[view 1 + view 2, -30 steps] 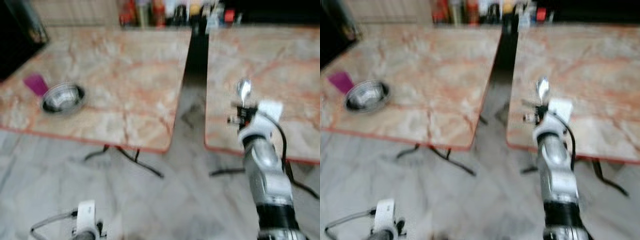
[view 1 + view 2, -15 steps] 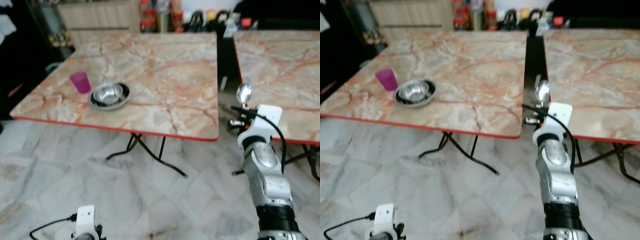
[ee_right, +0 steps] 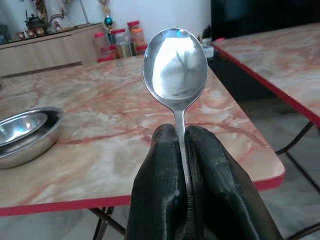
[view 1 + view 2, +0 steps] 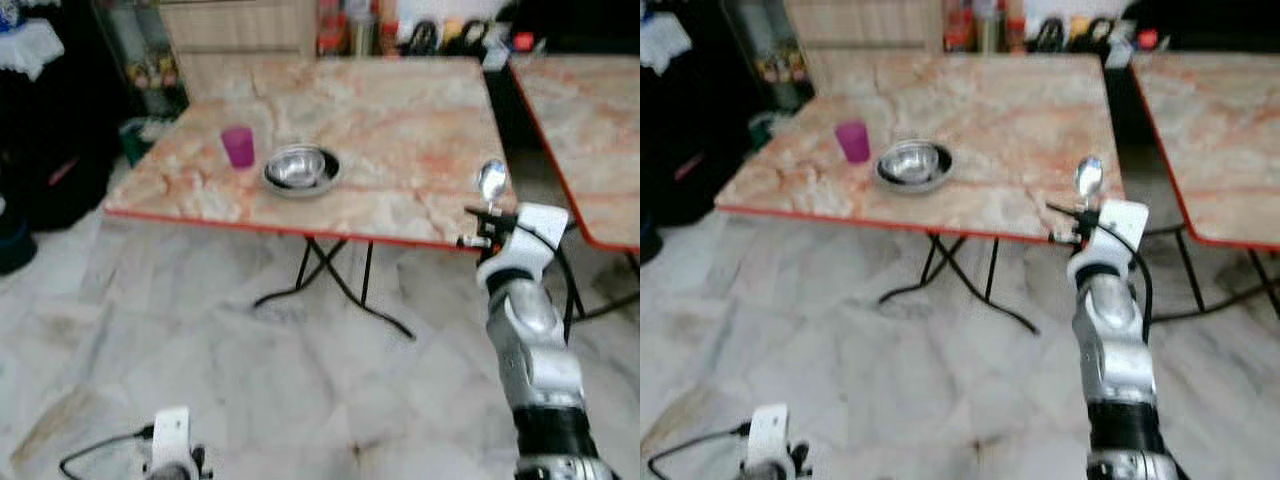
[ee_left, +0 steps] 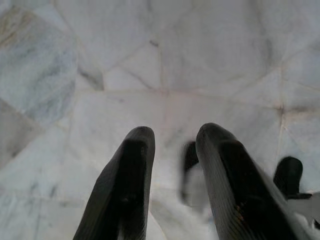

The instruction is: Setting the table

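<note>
In the head camera's view, two square tables with pink-veined marble tops and red edging stand on a pale grey marble floor [image 4: 200, 330]: one marble table [image 4: 400, 130] fills the upper centre, and a second marble table [image 4: 600, 130] cuts in at the upper right. On the first, toward its left side, sit one small magenta plastic cup [image 4: 238, 146] and, just to the right of it, what looks like a stack of shiny steel bowls [image 4: 300, 168], though the count is hard to tell. A row of blurred bottles and jars [image 4: 400, 35] lines the top edge. At right of centre, the silver right arm reaches up, and the right gripper [image 4: 487, 228] holds one polished metal spoon [image 4: 491, 182] upright, bowl end up, in front of the first table's near right corner. At the bottom left, the left arm hangs low. In the left wrist view, the left gripper [image 5: 172, 145] points at the floor, its two black fingers [image 5: 131, 175] parted around nothing. In the right wrist view, the two black fingers [image 3: 162, 185] are clenched on the spoon's handle, with the steel bowls at the left edge.
</note>
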`<state>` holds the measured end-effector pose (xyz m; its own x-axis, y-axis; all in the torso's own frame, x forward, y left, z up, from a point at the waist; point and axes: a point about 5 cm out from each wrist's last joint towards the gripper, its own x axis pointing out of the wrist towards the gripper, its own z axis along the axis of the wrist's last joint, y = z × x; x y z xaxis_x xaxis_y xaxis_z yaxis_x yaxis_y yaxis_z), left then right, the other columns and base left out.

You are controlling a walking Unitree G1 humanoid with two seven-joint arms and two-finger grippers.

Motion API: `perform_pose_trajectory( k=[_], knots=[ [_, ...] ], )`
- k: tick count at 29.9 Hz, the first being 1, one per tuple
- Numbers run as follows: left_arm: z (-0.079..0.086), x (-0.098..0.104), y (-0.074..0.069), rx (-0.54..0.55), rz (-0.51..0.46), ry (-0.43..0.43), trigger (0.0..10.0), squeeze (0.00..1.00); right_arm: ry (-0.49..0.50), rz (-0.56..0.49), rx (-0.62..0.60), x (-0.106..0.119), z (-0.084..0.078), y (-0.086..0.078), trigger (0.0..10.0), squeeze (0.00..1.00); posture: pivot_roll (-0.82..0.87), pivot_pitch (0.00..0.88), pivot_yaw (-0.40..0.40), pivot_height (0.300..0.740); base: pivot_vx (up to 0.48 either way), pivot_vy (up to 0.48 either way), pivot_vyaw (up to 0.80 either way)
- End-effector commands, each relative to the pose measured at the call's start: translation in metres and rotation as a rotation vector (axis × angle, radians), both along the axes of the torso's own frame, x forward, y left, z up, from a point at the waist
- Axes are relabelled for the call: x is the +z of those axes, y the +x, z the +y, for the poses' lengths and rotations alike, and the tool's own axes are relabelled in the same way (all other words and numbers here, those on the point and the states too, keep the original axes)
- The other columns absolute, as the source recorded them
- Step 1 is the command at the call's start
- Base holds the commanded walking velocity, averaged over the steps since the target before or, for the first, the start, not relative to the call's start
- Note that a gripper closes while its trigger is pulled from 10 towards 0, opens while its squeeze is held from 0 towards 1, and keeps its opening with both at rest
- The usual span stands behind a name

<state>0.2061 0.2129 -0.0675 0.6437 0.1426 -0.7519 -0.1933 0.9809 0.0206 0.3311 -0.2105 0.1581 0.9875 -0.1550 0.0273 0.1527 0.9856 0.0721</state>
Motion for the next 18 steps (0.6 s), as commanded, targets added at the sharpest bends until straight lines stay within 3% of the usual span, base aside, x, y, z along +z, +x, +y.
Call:
perform_pose_trajectory(
  k=[1, 11, 14, 18],
  knots=[
    [0.0084, -0.0010, -0.0047, 0.019, 0.016, 0.013, 10.0, 0.00, 0.007, -0.032, 0.033, 0.0069, 0.0111, 0.0034, 10.0, 0.00, -0.04, 0.088, 0.035, 0.740, 0.000, 0.480, 0.00],
    [0.0095, 0.0008, -0.0020, 0.021, 0.006, 0.017, 10.0, 0.00, 0.011, -0.041, 0.037, 0.0088, 0.0131, 0.0048, 10.0, 0.00, -0.04, 0.091, 0.037, 0.740, 0.000, 0.477, 0.00],
    [0.0095, 0.0016, -0.0008, 0.016, 0.000, 0.023, 10.0, 0.00, 0.015, -0.034, 0.040, 0.0084, 0.0133, 0.0056, 10.0, 0.00, -0.04, 0.092, 0.036, 0.740, 0.000, 0.000, 0.00],
    [0.0093, 0.0030, 0.0013, 0.012, -0.014, 0.022, 10.0, 0.00, 0.018, -0.044, 0.037, 0.0096, 0.0135, 0.0062, 10.0, 0.00, -0.04, 0.095, 0.036, 0.740, 0.000, 0.000, -0.57]
  ],
)
